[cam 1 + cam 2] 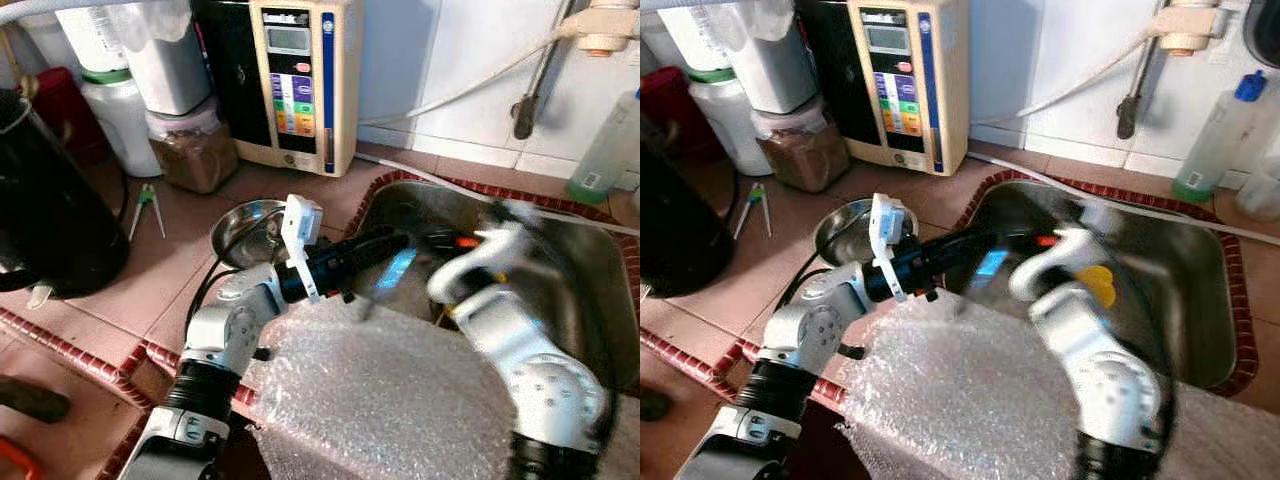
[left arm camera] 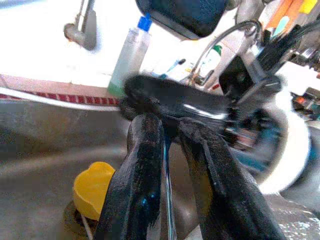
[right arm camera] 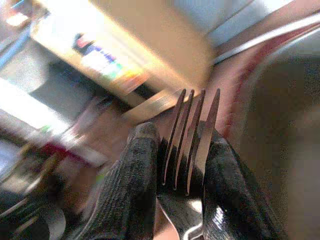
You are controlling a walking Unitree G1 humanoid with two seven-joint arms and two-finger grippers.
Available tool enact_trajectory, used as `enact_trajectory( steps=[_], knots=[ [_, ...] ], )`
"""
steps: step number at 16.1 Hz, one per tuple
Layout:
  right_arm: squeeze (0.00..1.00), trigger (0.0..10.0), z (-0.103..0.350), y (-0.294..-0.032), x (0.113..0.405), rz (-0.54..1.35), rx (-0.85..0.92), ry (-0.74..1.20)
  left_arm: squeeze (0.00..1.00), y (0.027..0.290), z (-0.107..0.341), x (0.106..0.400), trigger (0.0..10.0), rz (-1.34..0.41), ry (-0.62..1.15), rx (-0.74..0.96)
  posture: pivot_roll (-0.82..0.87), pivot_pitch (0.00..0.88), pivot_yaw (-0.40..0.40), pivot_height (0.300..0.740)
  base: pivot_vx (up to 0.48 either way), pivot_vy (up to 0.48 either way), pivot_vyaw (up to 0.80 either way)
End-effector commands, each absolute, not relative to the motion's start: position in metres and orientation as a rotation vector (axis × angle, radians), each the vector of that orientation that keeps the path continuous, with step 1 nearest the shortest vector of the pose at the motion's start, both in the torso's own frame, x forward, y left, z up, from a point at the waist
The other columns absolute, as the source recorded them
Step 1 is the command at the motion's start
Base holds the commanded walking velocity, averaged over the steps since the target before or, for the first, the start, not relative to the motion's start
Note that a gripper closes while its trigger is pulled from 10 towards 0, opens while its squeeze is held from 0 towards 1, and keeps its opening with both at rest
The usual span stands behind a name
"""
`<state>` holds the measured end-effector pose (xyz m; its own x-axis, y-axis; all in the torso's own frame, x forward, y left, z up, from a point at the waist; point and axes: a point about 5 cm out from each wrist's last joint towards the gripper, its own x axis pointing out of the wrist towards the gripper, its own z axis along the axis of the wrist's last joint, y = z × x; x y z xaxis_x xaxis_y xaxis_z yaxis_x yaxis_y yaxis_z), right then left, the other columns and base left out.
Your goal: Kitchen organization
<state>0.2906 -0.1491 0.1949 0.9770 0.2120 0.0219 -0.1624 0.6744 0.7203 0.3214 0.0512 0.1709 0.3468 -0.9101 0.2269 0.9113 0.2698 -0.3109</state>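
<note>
Four-tined metal fork (image 3: 187, 145) (shiny) in right gripper (image 3: 177, 150).

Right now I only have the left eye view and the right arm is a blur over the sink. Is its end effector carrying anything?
Observer: Yes. In the right wrist view the right end effector is shut on a metal fork, with the tines pointing out past the fingertips.
Operator: Anything in the basin I can't see?
Observer: A yellow object sits by the drain of the sink. The left end effector is to the left of it. The left wrist view shows it clearly.
</note>
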Motion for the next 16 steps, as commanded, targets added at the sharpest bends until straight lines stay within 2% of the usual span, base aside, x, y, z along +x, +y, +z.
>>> enact_trajectory(
  steps=[1,6,10,13,16],
  knots=[
    [0.0,0.0,0.196,-0.157,0.29,0.162,0.776,0.039,1.0,0.054,0.174,0.322,10.0,-1.224,-0.026,-0.398,-0.11,0.061,0.064,0.74,0.0,0.0,0.0],
    [0.0,0.0,0.207,-0.184,0.291,0.058,0.661,-0.067,1.0,0.06,0.17,0.323,10.0,-1.211,-0.004,-0.362,-0.11,0.064,0.067,0.74,0.0,0.0,0.0],
    [0.0,0.0,0.195,-0.213,0.286,-0.086,0.22,-0.035,1.0,0.067,0.163,0.324,10.0,-1.194,0.025,-0.293,-0.11,0.068,0.068,0.74,0.0,0.0,0.0],
    [0.0,0.0,0.185,-0.23,0.282,-0.136,0.1,-0.001,1.0,0.069,0.16,0.325,10.0,-1.199,0.037,-0.248,-0.11,0.069,0.07,0.74,0.0,0.0,0.0],
    [0.0,0.0,0.163,-0.247,0.276,-0.166,-0.151,0.075,1.0,0.07,0.157,0.324,10.0,-1.219,0.053,-0.204,-0.11,0.066,0.07,0.74,0.0,0.0,0.0]
  ],
)
